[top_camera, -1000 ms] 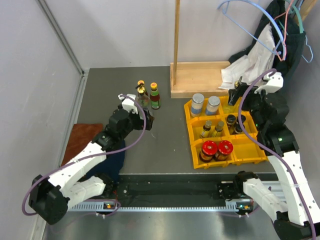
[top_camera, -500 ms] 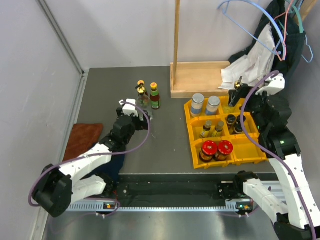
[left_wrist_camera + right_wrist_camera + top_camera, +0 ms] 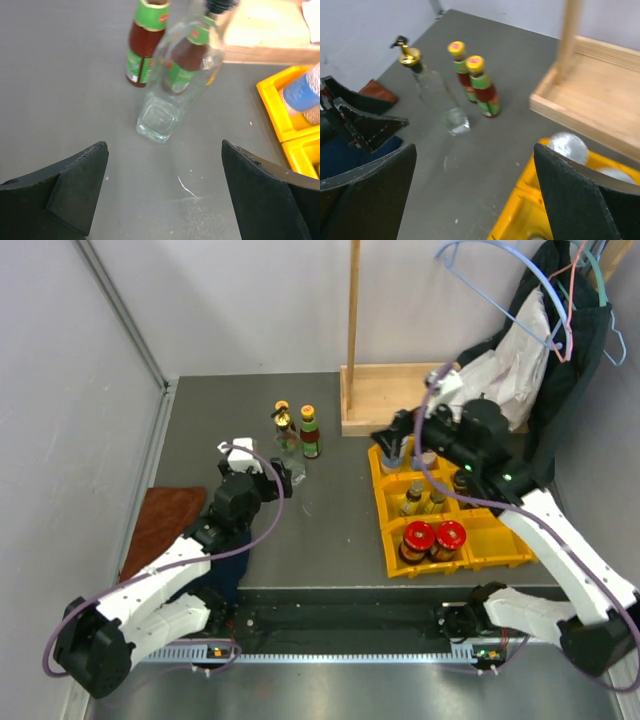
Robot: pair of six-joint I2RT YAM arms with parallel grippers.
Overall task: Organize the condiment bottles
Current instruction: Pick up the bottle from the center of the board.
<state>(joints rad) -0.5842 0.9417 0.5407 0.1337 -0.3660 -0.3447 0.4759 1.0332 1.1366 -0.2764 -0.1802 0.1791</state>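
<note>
Grey table [image 3: 330, 530] runs under the left gripper [image 3: 162, 155], fingers spread wide and empty; dead ahead, just past the tips, stands the clear bottle [image 3: 177, 75], seemingly upright, sauce bottles [image 3: 145, 45] close behind; the right gripper [image 3: 475, 150], likewise spread, hangs farther off by the bin [image 3: 392, 540].

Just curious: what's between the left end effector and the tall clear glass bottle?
Left wrist view: only bare grey tabletop separates the left end effector from the clear glass bottle.
</note>
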